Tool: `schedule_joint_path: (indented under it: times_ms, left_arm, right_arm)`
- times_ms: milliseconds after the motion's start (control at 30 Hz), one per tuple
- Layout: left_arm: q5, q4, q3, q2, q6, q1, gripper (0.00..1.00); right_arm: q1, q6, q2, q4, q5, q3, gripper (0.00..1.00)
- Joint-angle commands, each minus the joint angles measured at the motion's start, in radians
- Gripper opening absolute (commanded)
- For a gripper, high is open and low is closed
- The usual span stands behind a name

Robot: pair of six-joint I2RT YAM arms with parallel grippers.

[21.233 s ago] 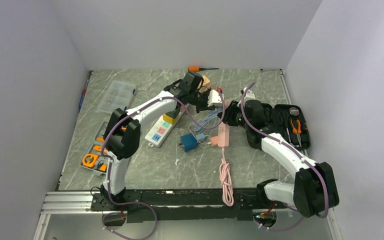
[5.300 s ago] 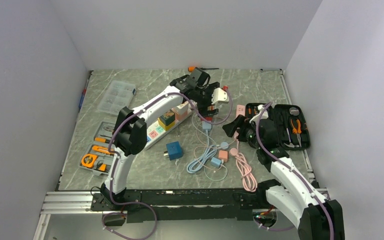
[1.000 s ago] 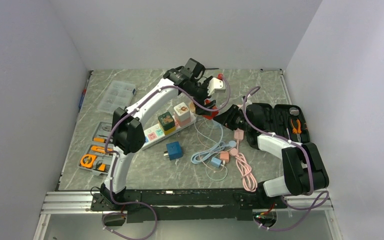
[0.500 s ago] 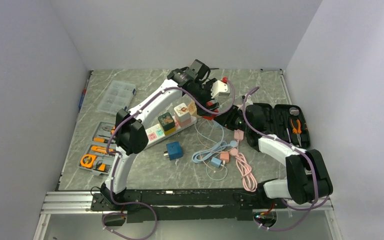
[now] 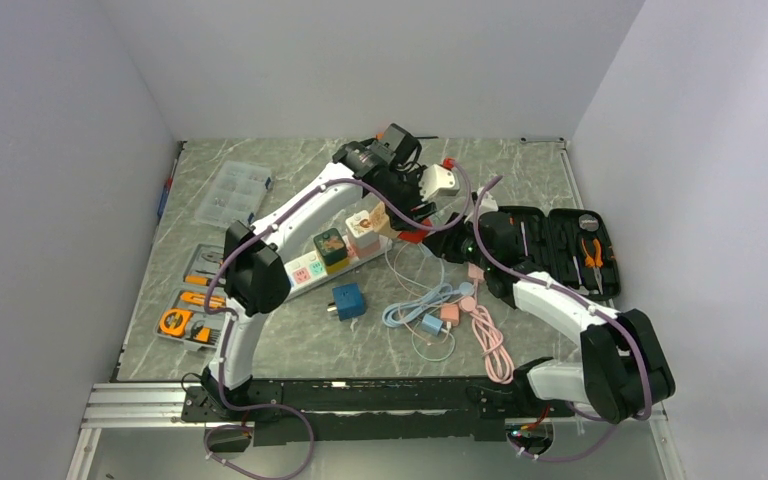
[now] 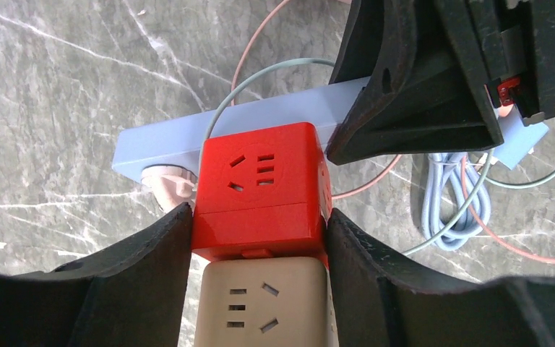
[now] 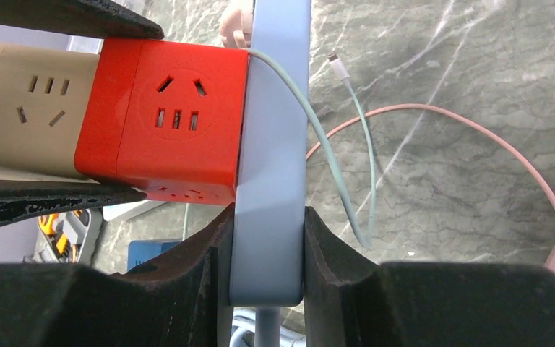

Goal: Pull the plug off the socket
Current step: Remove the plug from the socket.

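1. The red cube (image 6: 260,188) is seen plugged into the blue strip (image 7: 269,144), over the far middle of the table, with a beige cube (image 6: 256,307) attached to its other end.
2. Its two flat sides are clasped by the left gripper (image 6: 259,211), whose jaws are partly closed onto it.
3. The strip is pinched by the right gripper (image 7: 266,217), whose jaws are narrowly set.
4. The cube is judged light, rigid and glossy. Slipping is possible, so the flat sides are best squeezed and the cube drawn straight out.

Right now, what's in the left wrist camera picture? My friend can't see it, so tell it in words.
A red socket cube sits pinched between the black fingers of the left gripper, flush against a light blue power strip, with a beige socket cube touching its near side. The right gripper clamps the strip at upper right.
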Motion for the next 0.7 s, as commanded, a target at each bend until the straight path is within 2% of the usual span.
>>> schedule_joint_path:
  times_ms: [0, 100, 200, 333, 667]
  left_arm:
    - [0.013, -0.064, 0.041, -0.044, -0.069, 0.001, 0.55]
    - [0.066, -0.157, 0.117, 0.014, -0.086, 0.000, 0.67]
    - [0.086, -0.178, 0.114, 0.020, -0.085, -0.001, 0.77]
    - [0.109, -0.197, 0.108, 0.026, -0.080, 0.001, 0.98]
    - [0.106, -0.175, 0.119, 0.079, -0.104, 0.014, 0.98]
  right_arm:
    - [0.031, -0.058, -0.092, 0.252, -0.009, 0.112, 0.00]
    - [0.031, -0.058, -0.099, 0.257, -0.008, 0.110, 0.00]
    - [0.032, -0.062, -0.108, 0.259, -0.010, 0.113, 0.00]
    - [0.031, -0.059, -0.105, 0.269, -0.012, 0.109, 0.00]
    - [0.036, -0.052, -0.106, 0.285, -0.027, 0.106, 0.00]
